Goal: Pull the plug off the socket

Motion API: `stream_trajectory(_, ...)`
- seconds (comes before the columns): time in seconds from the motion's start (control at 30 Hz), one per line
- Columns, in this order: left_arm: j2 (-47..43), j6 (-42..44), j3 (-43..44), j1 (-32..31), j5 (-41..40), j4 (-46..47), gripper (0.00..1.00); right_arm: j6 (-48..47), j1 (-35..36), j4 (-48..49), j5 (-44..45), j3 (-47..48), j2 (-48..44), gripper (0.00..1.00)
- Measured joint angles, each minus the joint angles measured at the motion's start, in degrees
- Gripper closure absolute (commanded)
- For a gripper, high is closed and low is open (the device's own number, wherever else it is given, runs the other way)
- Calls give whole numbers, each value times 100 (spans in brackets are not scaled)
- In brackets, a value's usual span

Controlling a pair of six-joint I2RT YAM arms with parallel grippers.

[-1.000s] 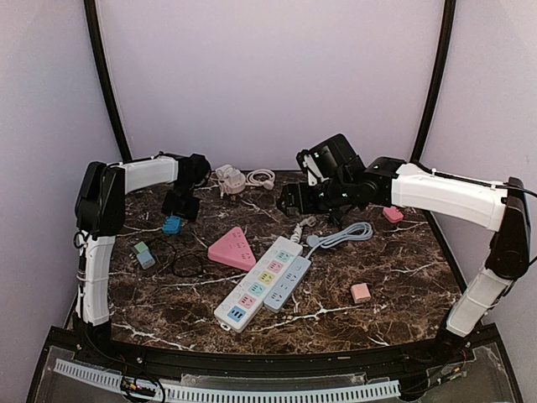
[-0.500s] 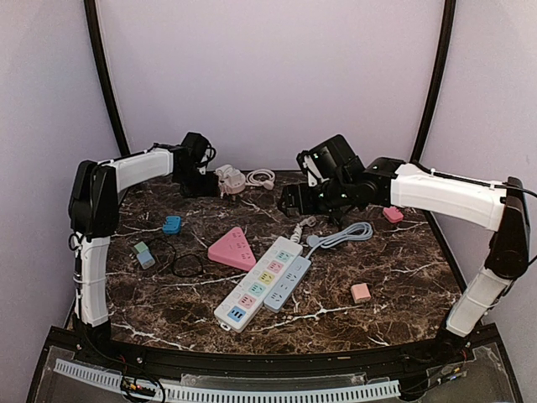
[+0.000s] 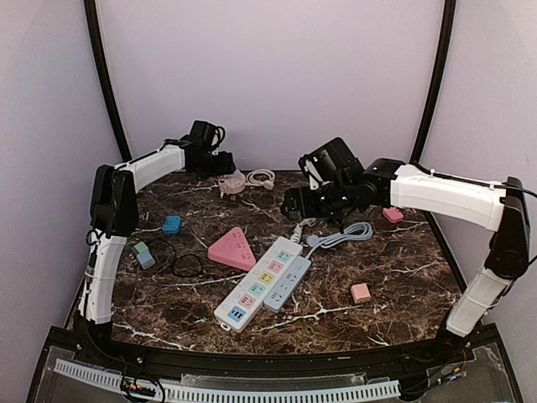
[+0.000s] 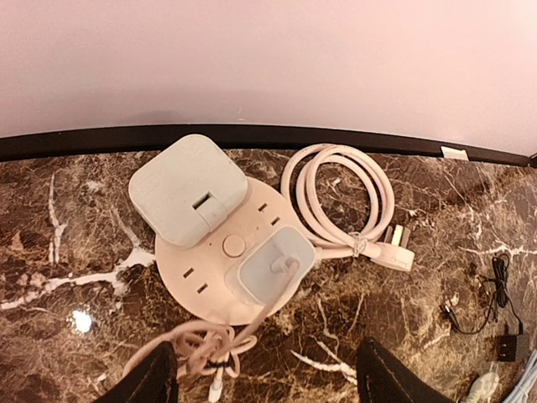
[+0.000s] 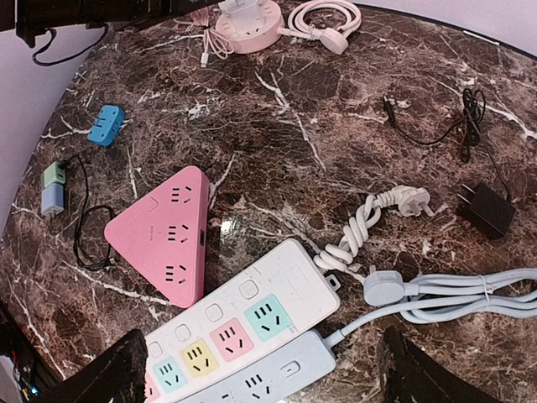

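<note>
A round pink socket (image 4: 197, 270) lies at the back of the marble table (image 3: 394, 269). It also shows in the top view (image 3: 232, 181). A white square adapter (image 4: 186, 189) and a pale cube plug (image 4: 273, 269) with a pink cable sit plugged into it. My left gripper (image 4: 264, 388) is open and empty. It hovers above the socket's near edge, with its fingertips (image 4: 155, 378) on either side of the cable bundle. My right gripper (image 5: 268, 378) is open and empty above the power strips at mid-table. It also shows in the top view (image 3: 294, 201).
A coiled pink cable (image 4: 340, 201) lies right of the socket. A pink triangular socket (image 3: 233, 248), a white power strip (image 3: 260, 281) and a grey-blue strip (image 5: 268, 378) lie mid-table. A black charger (image 5: 485, 210), a blue adapter (image 3: 171, 224) and pink blocks (image 3: 361, 292) lie around.
My left arm has swung from the table's left side up to the back, over the round socket. The right arm has barely moved.
</note>
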Motion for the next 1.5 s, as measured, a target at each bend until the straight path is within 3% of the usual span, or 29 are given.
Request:
stream_trajectory(0.2, 769, -243, 809, 0, -125, -227, 33, 0, 0, -90, 26, -35, 0, 8)
stream_trajectory(0.47, 1045, -442, 1126, 0, -105, -540, 76, 0, 0, -125, 57, -68, 0, 8)
stream_trajectory(0.67, 1043, -400, 1117, -2, -109, -586, 97, 0, 0, -120, 50, -68, 61, 8)
stream_trajectory(1.0, 483, -48, 608, -173, -190, -789, 100, 0, 0, -107, 31, -68, 232, 8)
stream_trajectory(1.5, -1397, 192, -1906, -527, 9, -1095, 100, -46, -2, 59, -81, 216, 726, 8)
